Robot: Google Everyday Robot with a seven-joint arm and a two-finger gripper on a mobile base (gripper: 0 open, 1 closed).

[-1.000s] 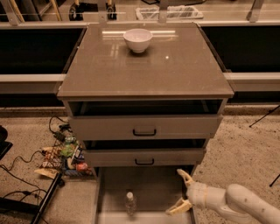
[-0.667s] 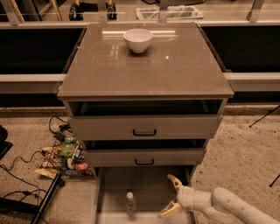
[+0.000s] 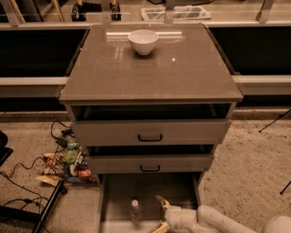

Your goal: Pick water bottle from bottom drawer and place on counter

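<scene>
One second on, my gripper (image 3: pixel 160 213), jaws spread, has slid left in the bottom drawer (image 3: pixel 150 186) to just beside the water bottle (image 3: pixel 135 211); grasping seems next.

The place reads as a robotics test lab rather than a home; a lone drawer cabinet (image 3: pixel 150 134) is stood on a speckled floor (image 3: pixel 254 159); left of the cabinet, loose black cables (image 3: pixel 18 182) and a heap of colourful packets (image 3: pixel 68 164) are left on the floor; behind its bench (image 3: pixel 150 77), castors (image 3: pixel 77 11) are seen; before it, over its bottom drawer (image 3: pixel 136 186), a white arm's (image 3: pixel 218 220) end effector (image 3: pixel 160 213) is held, fingers apart.
</scene>
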